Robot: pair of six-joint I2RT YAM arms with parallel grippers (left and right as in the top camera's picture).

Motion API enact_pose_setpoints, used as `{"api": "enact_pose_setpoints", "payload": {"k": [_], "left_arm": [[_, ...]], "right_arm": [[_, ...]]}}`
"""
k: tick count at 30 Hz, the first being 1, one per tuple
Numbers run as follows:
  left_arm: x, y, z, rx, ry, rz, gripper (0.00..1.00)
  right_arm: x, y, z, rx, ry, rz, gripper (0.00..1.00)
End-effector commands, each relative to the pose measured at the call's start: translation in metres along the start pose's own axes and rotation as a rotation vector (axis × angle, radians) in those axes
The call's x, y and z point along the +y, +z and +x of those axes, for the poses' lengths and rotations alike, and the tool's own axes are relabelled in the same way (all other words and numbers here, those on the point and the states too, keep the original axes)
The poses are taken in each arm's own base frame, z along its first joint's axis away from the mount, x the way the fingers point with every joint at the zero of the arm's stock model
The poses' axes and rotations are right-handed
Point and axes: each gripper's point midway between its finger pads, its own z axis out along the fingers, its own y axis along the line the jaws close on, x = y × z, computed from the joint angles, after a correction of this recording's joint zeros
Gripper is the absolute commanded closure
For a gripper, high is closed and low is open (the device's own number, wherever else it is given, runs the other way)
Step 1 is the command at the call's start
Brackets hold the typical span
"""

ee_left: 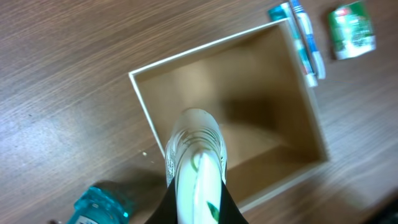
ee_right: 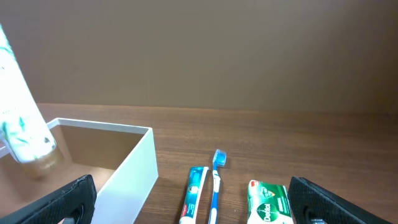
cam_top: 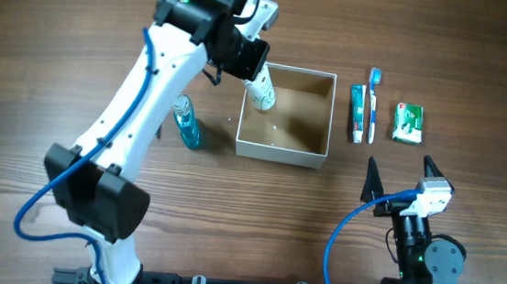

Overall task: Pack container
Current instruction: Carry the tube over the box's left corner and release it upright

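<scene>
Left fingers (ee_left: 231, 216) clamp tight on a white tube (ee_left: 196, 155), which tilts down over the container's 10 o'clock corner. The container (cam_top: 282, 152) sits open-topped mid-table (cam_top: 59, 51). Right fingers (cam_top: 371, 175) are spread wide, empty, at its 5 o'clock. Toothpaste (cam_top: 357, 112), toothbrush (cam_top: 374, 102) and green packet (cam_top: 408, 122) lie at 3 o'clock, blue bottle (cam_top: 186, 122) at 9.
</scene>
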Motion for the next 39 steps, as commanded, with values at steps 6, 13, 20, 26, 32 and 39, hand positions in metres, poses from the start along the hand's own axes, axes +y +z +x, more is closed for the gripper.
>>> {"api": "enact_pose_setpoints", "payload": {"k": [6,13,20,26,32,39], "left_arm": [[0.009,0.008,-0.025,-0.078,0.039,-0.052,0.96],[0.008,0.011,-0.039,-0.130,0.052,-0.050,0.96],[-0.002,0.031,-0.034,-0.090,0.070,-0.038,0.96],[-0.001,0.041,-0.030,-0.063,0.080,-0.079,0.96],[0.011,0.040,-0.030,-0.060,0.083,-0.160,0.95],[0.010,0.045,-0.028,-0.050,0.084,-0.159,0.94]], "right_arm": [[0.003,0.000,-0.002,-0.009,-0.004,-0.015,0.00],[0.003,0.000,-0.002,-0.009,-0.004,-0.015,0.00],[0.003,0.000,-0.002,-0.009,-0.004,-0.015,0.00],[0.003,0.000,-0.002,-0.009,-0.004,-0.015,0.00],[0.003,0.000,-0.002,-0.009,-0.004,-0.015,0.00],[0.003,0.000,-0.002,-0.009,-0.004,-0.015,0.00]]}}
